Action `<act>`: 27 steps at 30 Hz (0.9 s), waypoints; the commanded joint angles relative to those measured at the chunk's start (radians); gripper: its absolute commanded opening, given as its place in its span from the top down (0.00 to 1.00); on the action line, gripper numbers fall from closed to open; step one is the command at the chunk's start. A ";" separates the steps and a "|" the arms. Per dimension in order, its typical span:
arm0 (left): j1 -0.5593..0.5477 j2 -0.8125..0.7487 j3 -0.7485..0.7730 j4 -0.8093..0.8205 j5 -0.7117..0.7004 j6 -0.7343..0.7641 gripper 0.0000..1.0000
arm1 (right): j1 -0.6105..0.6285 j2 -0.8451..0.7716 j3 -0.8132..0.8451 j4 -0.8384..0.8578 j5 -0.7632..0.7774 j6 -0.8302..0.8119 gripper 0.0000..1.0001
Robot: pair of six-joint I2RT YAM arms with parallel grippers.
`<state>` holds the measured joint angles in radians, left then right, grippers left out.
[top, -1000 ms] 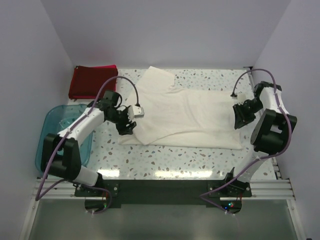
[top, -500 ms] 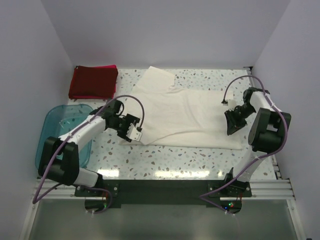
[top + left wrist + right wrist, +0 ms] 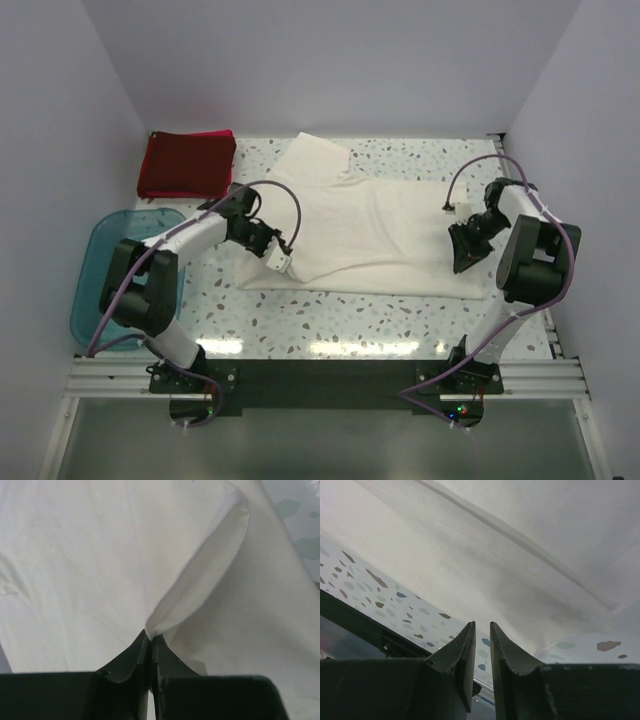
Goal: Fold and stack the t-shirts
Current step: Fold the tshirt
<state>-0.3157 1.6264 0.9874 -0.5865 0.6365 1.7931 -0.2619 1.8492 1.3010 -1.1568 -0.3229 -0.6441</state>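
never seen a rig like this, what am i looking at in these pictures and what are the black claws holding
These are two robot arms bolted at the table's near edge, each ending in a two-finger gripper. The wide picture looks down from above; the other two come from a camera on each wrist. On the table lie a spread cream-white t-shirt, a folded dark red shirt at the back left, and a teal plastic tub. The left gripper is shut on a pinch of the cream-white t-shirt. The right gripper sits at the shirt's opposite edge, jaws nearly together; it grips no cloth.
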 commanded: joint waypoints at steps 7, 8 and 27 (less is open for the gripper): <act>-0.005 0.236 0.371 0.025 0.109 -0.251 0.96 | 0.003 0.015 0.032 0.009 0.031 0.024 0.79; -0.005 0.256 0.414 0.034 0.108 -0.276 0.96 | 0.003 0.015 0.034 0.006 0.033 0.026 0.79; 0.099 0.442 0.677 0.344 -0.218 -1.285 0.60 | 0.003 -0.018 0.037 -0.007 0.059 0.015 0.79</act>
<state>-0.2886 2.1258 1.6440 -0.3031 0.4728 0.7803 -0.2619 1.8656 1.3033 -1.1599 -0.2779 -0.6285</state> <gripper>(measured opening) 0.397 0.214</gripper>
